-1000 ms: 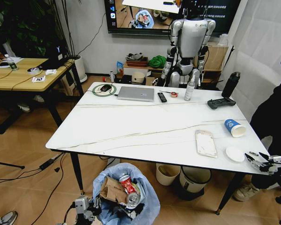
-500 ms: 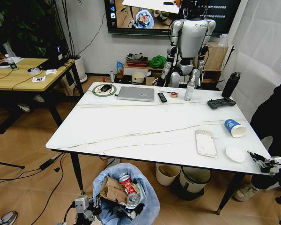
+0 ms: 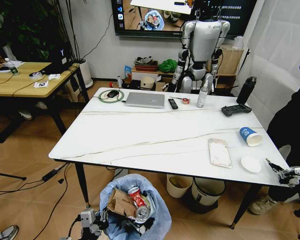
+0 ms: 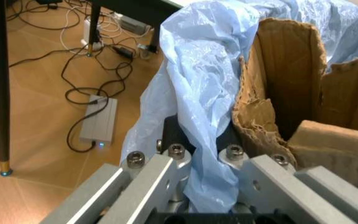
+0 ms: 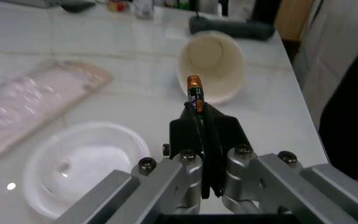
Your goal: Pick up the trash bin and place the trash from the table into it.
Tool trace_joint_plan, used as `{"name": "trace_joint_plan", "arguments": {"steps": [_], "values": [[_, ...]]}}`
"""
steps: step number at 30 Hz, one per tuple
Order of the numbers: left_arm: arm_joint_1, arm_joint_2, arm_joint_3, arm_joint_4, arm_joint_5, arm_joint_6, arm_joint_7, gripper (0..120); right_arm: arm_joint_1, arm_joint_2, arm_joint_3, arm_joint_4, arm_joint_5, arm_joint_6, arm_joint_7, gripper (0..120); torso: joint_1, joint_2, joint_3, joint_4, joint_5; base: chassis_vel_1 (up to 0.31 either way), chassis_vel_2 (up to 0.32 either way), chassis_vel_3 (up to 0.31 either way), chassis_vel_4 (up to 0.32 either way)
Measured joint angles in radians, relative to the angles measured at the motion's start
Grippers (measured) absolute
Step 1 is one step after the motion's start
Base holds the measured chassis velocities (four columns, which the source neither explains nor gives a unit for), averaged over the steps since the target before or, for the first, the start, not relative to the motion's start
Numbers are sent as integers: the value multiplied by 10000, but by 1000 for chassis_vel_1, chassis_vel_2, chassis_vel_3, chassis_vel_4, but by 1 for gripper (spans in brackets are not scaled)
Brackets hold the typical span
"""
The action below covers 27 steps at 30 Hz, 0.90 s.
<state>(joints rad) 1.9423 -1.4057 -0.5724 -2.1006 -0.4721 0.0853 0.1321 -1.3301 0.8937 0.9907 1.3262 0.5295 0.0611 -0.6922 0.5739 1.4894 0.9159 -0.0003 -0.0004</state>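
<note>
The trash bin (image 3: 135, 207), lined with a light-blue bag (image 4: 191, 88), hangs low in front of the table (image 3: 155, 135). Torn cardboard (image 3: 121, 202) (image 4: 291, 93) and a red can (image 3: 136, 196) lie inside it. My left gripper (image 3: 92, 222) (image 4: 197, 154) is shut on the bin's bagged rim. On the table's right part lie a blue cup (image 3: 250, 136) (image 5: 209, 65), a clear plastic package (image 3: 219, 152) (image 5: 30, 102) and a white disc (image 3: 250, 164) (image 5: 86, 163). My right gripper (image 3: 273, 166) (image 5: 201, 116) hovers over the table's near right corner, shut on a small black, orange-tipped battery (image 5: 195, 93).
At the table's far end are a laptop (image 3: 145, 99), remote (image 3: 173, 103), controller (image 3: 236, 109) and black bottle (image 3: 246, 90). Two other bins (image 3: 180, 186) (image 3: 208, 191) stand underneath. A humanoid robot (image 3: 202, 45) stands behind, a wooden desk (image 3: 25, 77) left. Cables and a power strip (image 4: 98, 122) lie on the floor.
My right gripper has drifted a little up and to the right, and has just closed on the battery. The left gripper and the bin have not moved.
</note>
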Motion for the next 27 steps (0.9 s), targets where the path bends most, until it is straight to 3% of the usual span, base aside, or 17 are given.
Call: {"name": "trace_joint_plan", "arguments": {"steps": [4, 6, 10, 12, 15, 22, 27], "values": [[-14, 64, 12, -7, -12, 49, -3, 0, -851, 29, 27, 2814, 743, -46, -161, 0, 0, 0, 0, -1, -1, 0, 0, 0, 0], [-12, 76, 15, -18, -21, 58, -4, 0, -932, 20, -70, 3190, 833, -46, -153, 0, 0, 0, 0, -1, -3, 0, 0, 0, 0], [88, 136, -4, -110, -49, 88, -10, 0, -1692, -192, -1773, 5906, 1196, -29, 193, 0, 0, 0, -1, 2, 1, 0, 0, 0, 0], [115, 131, -20, -133, -49, 90, -11, 0, -1771, -232, -2302, 6328, 1160, -31, 263, 0, 0, 0, 0, 3, 0, 0, 0, 0, 0], [147, 68, -100, -232, -45, 103, -14, 0, -1814, -274, -4059, 7389, 904, -143, 480, 0, -1, 0, -1, 4, 5, 0, 0, 0, 0], [153, -58, -118, -304, -6, 168, -28, 0, -1517, -545, -6706, 7447, 658, 342, 423, 0, -1, 0, 0, 3, 2, 0, 0, 0, 0], [62, -109, -47, -258, 6, 252, -51, 0, -1588, -866, -7667, 6974, 306, 838, 82, 0, 0, 0, 0, 1, 1, 0, 0, 0, 0]]}}
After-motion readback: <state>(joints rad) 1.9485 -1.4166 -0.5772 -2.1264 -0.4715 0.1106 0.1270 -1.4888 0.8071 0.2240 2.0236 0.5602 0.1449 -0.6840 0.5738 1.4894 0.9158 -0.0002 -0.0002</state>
